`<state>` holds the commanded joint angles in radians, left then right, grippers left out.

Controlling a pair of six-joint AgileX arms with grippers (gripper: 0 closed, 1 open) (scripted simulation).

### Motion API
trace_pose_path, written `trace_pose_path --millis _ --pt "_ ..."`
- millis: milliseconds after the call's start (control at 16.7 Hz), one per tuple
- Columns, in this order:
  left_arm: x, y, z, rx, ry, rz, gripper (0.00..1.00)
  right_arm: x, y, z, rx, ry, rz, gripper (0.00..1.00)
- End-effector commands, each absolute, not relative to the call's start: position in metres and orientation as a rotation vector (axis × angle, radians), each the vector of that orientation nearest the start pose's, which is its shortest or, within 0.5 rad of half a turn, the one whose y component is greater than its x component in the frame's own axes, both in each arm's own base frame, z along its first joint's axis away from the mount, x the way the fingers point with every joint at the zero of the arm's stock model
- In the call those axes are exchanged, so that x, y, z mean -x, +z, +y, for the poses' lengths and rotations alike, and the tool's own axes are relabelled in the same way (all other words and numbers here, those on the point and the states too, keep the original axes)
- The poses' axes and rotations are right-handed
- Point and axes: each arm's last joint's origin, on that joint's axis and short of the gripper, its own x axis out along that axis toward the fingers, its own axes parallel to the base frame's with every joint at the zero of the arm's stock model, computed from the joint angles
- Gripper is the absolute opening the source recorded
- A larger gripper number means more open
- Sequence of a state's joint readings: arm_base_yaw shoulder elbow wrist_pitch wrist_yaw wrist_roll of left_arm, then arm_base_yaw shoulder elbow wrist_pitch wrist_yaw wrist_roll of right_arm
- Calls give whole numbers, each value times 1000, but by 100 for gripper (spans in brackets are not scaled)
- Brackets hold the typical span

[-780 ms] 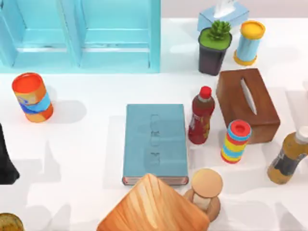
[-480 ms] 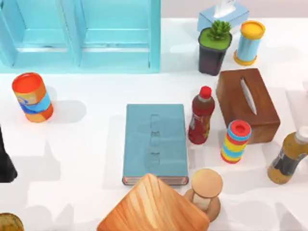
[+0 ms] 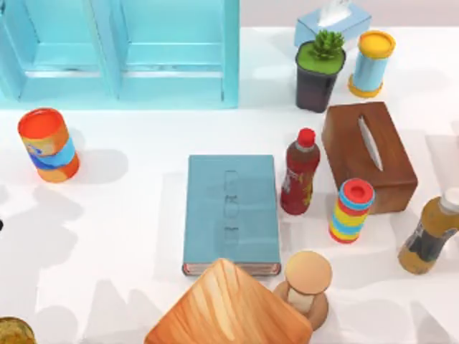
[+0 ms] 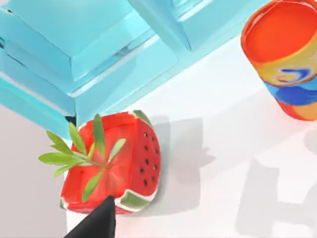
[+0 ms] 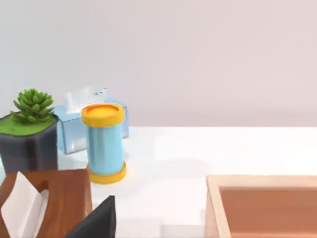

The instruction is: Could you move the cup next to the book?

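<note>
We saw the teal book (image 3: pixel 231 213) lying flat, the wooden tissue box (image 3: pixel 369 154) holding a tissue; our grippers' openings we could not tell.

From above, I see the book (image 3: pixel 231 211) with its 6 o'clock edge partly covered by a tilted wooden slab (image 3: pixel 229 308), itself cut by the frame's lower edge. A brownish round thing (image 3: pixel 14 332) at 8 o'clock is clipped at the corner; possibly a jar. On my left wrist view, one dark fingertip (image 4: pixel 96 224) pokes in, the rest cropped. Right wrist view likewise: one fingertip (image 5: pixel 96 220), and a cropped wooden tray (image 5: pixel 262 206).
</note>
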<state>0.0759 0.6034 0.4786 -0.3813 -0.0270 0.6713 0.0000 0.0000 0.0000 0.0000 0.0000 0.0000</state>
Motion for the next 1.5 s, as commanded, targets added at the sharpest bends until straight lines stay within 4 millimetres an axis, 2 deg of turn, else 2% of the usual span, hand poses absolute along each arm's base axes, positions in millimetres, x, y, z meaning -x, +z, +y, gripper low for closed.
trace_pose_path --millis 120,300,480,600,840,1080,1260,1500 --pt "-167 235 21 -828 -185 712 100 -106 160 -1 0 0 0 100" --pt "-200 229 42 -1049 -450 983 100 -106 160 -1 0 0 0 100" --pt "-223 217 74 -1158 -766 1165 100 -106 160 -1 0 0 0 100" --pt "-231 212 98 -1175 -950 1223 100 -106 160 -1 0 0 0 100" --pt "-229 218 147 -1181 -1163 1233 100 -106 160 -1 0 0 0 100" --pt "-218 232 183 -1201 -1217 1211 100 -106 160 -1 0 0 0 100" --pt "-212 238 195 -1224 -1223 1199 100 -106 160 -1 0 0 0 100" --pt "-212 238 195 -1225 -1223 1199 100 -106 160 -1 0 0 0 100"
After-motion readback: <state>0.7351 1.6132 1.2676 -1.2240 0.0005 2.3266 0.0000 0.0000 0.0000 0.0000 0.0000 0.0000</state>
